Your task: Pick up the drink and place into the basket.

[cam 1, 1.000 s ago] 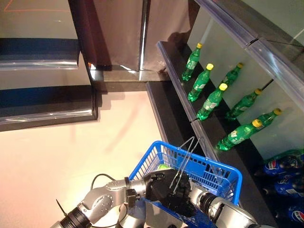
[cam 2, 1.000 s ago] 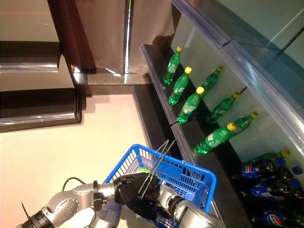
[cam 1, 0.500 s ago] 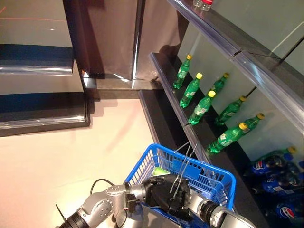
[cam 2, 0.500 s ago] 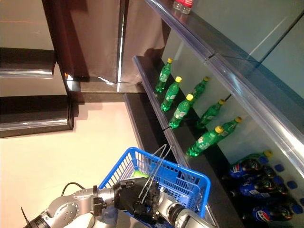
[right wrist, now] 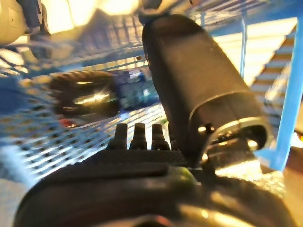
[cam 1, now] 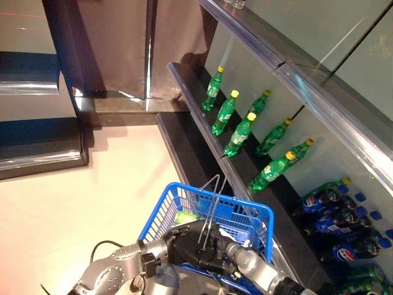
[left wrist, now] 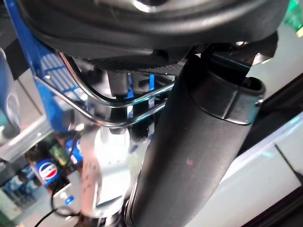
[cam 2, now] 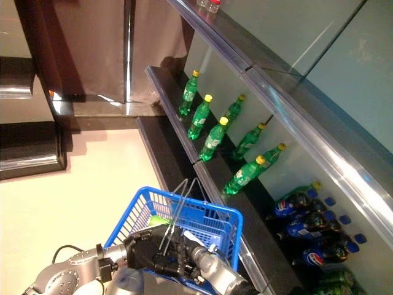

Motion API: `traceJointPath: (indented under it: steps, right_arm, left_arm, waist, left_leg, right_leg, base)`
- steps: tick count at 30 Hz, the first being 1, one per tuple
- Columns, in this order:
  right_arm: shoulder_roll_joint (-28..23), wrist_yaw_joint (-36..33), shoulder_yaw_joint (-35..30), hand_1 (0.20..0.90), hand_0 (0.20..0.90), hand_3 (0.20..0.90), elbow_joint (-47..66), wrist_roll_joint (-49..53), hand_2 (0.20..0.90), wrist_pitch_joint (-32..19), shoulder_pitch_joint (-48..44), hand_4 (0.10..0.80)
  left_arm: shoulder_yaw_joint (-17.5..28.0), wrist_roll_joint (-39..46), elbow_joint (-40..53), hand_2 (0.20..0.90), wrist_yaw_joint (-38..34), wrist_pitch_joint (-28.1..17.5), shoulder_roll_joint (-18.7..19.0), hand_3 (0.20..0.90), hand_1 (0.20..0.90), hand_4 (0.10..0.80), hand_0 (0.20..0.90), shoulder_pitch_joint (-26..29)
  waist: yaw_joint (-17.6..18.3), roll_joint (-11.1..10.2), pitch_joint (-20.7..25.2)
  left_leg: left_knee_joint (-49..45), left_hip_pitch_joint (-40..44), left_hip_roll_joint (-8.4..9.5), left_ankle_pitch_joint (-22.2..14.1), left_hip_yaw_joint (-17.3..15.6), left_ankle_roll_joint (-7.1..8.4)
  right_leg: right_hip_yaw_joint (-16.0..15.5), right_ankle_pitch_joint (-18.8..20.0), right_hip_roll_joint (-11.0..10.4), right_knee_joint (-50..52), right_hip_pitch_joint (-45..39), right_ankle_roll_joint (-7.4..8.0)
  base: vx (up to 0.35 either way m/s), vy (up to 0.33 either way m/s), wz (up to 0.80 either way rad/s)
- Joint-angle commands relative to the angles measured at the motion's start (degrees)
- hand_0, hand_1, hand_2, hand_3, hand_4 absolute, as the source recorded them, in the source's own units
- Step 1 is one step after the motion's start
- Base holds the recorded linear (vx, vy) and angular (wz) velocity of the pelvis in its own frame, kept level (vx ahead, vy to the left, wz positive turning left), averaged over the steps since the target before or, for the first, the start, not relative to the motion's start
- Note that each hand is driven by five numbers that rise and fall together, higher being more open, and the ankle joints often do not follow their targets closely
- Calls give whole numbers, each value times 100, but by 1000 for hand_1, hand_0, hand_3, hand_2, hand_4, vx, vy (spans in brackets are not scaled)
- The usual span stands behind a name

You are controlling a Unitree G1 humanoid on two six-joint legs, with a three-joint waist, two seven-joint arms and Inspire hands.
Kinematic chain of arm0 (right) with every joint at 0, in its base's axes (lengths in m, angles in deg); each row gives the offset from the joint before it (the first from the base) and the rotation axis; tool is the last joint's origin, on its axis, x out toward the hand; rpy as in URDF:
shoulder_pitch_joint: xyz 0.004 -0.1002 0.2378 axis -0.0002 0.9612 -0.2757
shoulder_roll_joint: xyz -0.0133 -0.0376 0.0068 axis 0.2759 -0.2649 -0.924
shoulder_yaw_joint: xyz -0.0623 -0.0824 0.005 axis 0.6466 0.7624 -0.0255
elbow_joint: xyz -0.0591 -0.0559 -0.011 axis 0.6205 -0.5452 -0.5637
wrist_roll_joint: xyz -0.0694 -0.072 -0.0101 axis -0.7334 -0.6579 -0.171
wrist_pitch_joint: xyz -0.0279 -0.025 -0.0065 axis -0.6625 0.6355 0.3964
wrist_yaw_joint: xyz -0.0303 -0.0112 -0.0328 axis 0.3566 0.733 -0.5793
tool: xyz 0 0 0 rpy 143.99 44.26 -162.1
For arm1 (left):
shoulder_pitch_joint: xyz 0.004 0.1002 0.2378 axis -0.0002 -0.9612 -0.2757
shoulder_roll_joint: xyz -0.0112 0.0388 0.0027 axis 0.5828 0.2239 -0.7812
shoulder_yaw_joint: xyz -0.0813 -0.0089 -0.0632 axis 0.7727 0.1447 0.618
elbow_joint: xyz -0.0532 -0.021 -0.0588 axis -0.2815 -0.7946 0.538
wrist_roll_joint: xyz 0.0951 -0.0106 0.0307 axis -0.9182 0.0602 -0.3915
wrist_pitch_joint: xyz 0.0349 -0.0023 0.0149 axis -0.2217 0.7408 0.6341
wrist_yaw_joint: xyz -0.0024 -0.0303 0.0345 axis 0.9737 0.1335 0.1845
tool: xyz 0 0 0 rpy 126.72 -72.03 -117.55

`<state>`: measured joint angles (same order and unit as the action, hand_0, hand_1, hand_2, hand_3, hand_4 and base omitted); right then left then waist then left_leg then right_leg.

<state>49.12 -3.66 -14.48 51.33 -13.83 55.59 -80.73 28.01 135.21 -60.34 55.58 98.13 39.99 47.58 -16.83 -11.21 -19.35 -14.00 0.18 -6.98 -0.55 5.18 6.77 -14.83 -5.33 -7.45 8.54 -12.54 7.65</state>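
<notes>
A blue plastic basket (cam 1: 242, 206) hangs in front of me by its wire handles (cam 1: 212, 196). My left hand (cam 1: 183, 241) is curled round those handles, and the wires run under its palm in the left wrist view (left wrist: 118, 118). My right hand (cam 1: 216, 251) reaches down inside the basket. In its wrist view the thumb (right wrist: 199, 80) stands apart from the fingers (right wrist: 137, 135), which hold nothing. Just beyond them a dark drink bottle (right wrist: 85, 97) with a blue label lies on the basket's mesh floor. A green bottle (cam 1: 184, 216) also lies in the basket.
To my right runs a dark shelf unit (cam 1: 190, 101) with a row of green bottles (cam 1: 239, 134) and, lower down, dark bottles with blue labels (cam 1: 334, 218). Glass fronts slope above them. A dark cabinet (cam 1: 116, 43) stands at the back, pale floor (cam 1: 73, 203) to the left.
The camera has swung, so the whole scene has shifted and more of the lower shelf shows. The left hand and the basket keep about the same pose, but the right hand has turned and opened.
</notes>
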Motion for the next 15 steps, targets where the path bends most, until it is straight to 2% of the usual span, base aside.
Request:
traceJointPath:
  steps: [1,6,9,15]
  right_arm:
    - [-666,-553,-285,900,900,900,765,-258,900,-161,26,800]
    - [-845,-911,-729,900,900,900,1275,-404,900,-254,349,800]
    - [-893,-1172,-992,900,900,900,1546,-441,900,-389,480,800]
    - [-985,-2107,-1514,900,900,900,2108,-600,900,-736,739,800]
  left_arm:
    - [297,1337,2165,300,1307,-984,-851,200,300,100,300,145]
    - [478,1328,2164,300,1414,-1020,-834,200,300,100,300,-66]
    - [529,1321,2170,300,1428,-1063,-847,200,300,100,300,-172]
    - [602,1343,2191,300,1432,-1176,-892,200,300,100,300,-326]
  waist:
    - [154,270,509]
    - [265,270,548]
    - [340,307,573]
    - [470,377,614]
  left_leg:
    - [8,460,89,-61,-118,-116]
    - [19,475,103,3,-176,-139]
    - [-23,538,80,-80,-201,-145]
    - [-81,530,116,-61,-266,-174]
  right_leg:
    - [303,1145,-38,-31,513,735]
    - [378,1197,-47,-31,539,735]
    - [406,1134,-35,-4,491,735]
    - [478,1124,-84,34,505,735]
  base:
    - [34,-7,-4]
    - [9,9,-4]
    - [28,21,-7]
    - [9,41,-3]
